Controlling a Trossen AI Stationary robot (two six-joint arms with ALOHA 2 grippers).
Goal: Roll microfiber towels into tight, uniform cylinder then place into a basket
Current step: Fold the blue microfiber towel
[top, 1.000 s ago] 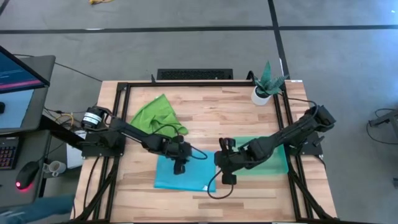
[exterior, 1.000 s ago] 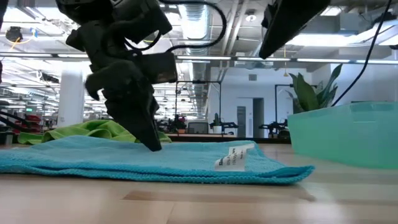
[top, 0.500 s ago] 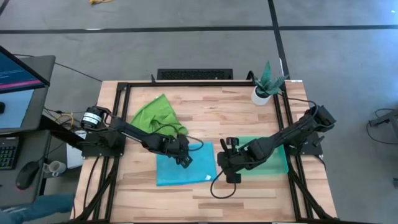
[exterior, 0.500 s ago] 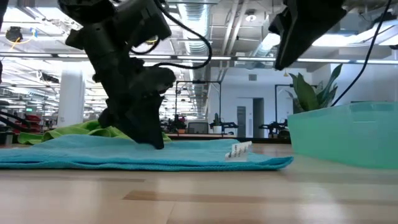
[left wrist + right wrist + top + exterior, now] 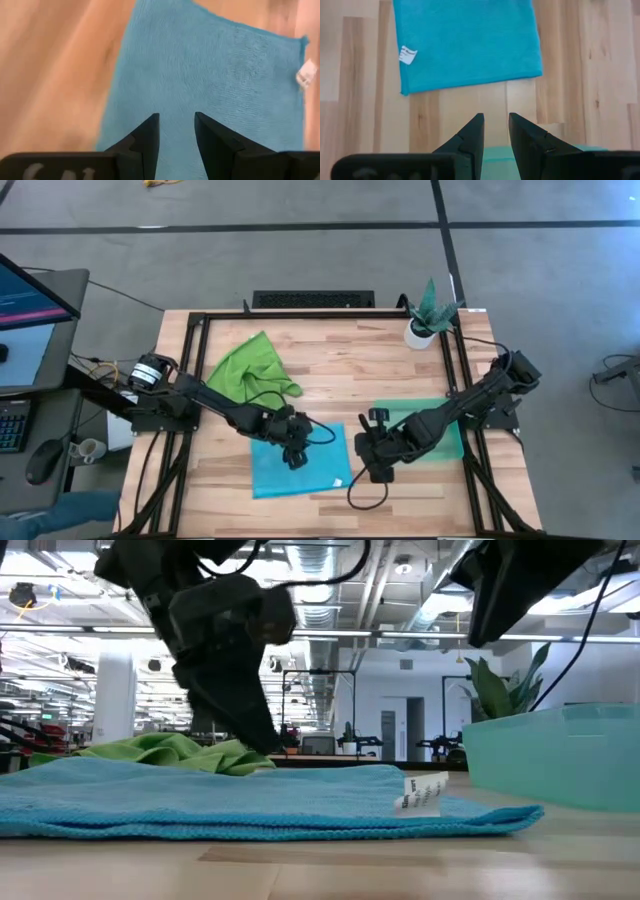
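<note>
High view first, left to right: green towel (image 5: 250, 367) bunched up at the back left of the table (image 5: 330, 355), well apart from the basket. Left gripper (image 5: 293, 450) sits over the blue towel (image 5: 300, 465), which lies flat near the front; fingers slightly apart, nothing between them. Right gripper (image 5: 372, 470) hovers just beside the towel's edge, fingers also parted and empty. Teal basket (image 5: 450, 442) rests under the right arm, plant (image 5: 428, 312) in the back corner.
</note>
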